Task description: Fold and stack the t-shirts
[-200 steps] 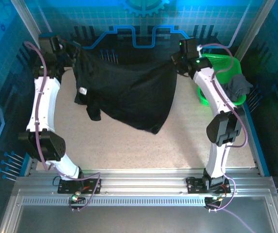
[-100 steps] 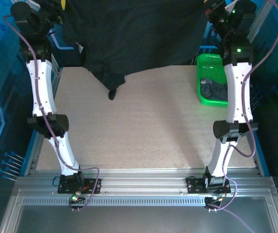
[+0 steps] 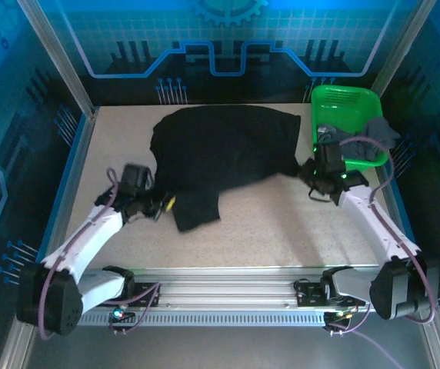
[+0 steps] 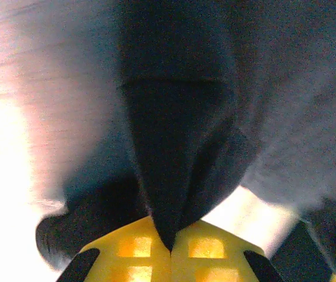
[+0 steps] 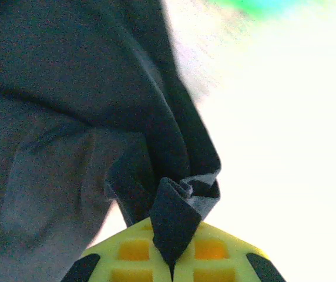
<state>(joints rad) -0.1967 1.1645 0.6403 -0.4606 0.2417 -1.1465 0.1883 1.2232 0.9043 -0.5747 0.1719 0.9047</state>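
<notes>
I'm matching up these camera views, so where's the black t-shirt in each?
Top external: black t-shirt spread across the far middle of the table.
Left wrist: centre and right, a fold pinched in the left gripper.
Right wrist: left and centre, bunched in the right gripper.
Shared landmark: the pale table beside it.

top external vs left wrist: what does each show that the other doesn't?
Top external, not left wrist: the whole black shirt spread on the table, the green basket holding a grey shirt, the right claw at the shirt's right corner. Left wrist, not top external: close-up of the fold pinched between yellow pads. Both: the left claw shut on the black shirt's edge.
</notes>
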